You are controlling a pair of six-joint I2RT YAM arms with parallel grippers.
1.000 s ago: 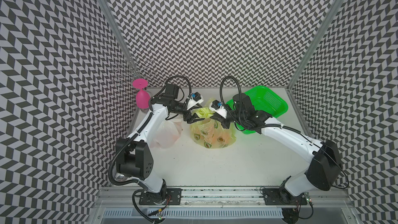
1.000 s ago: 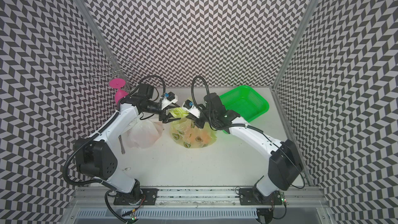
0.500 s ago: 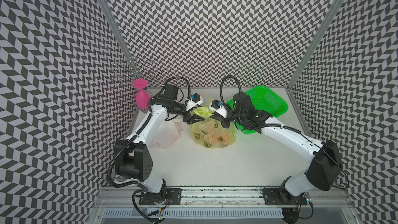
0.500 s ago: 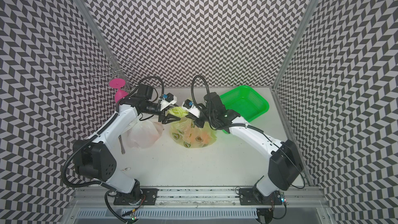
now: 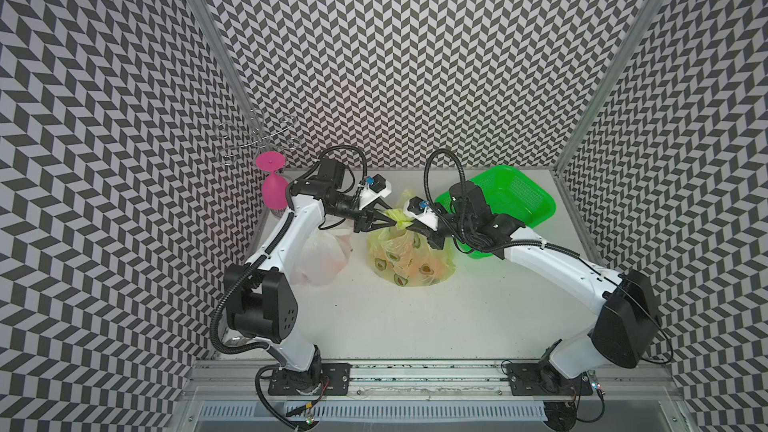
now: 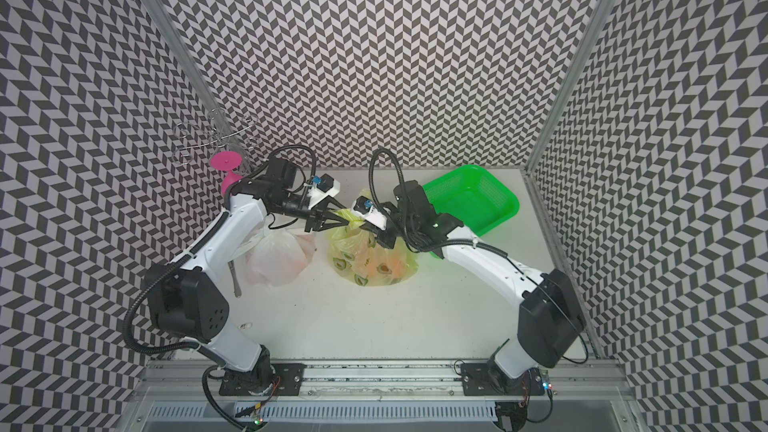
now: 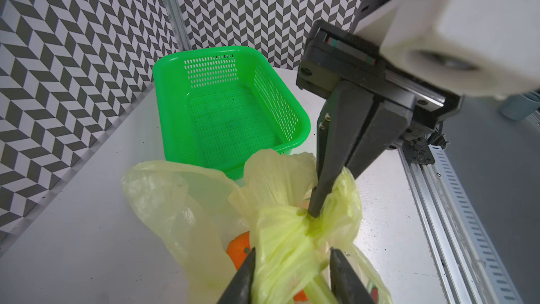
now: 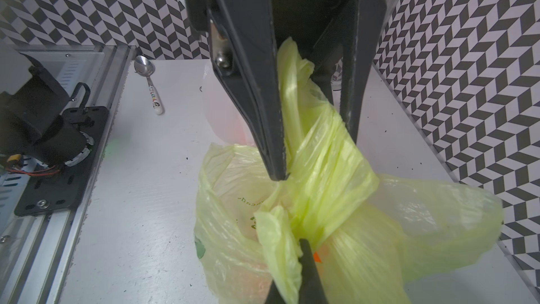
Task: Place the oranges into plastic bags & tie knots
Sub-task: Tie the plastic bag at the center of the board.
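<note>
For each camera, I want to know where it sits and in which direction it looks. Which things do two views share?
Both top views: high above the front rail, looking down on the white table; both arms show whole.
Left wrist: behind the left gripper, facing the yellow-green avocado-print plastic bag and the green mesh plastic basket.
Right wrist: behind the right gripper, facing the bag and a white-handled metal spoon.
Shared: both wrist views show the bag's twisted handles.

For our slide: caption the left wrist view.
Right gripper pinches the yellow-green bag's handle; left gripper straddles its knot; orange inside, green basket beyond.
</note>
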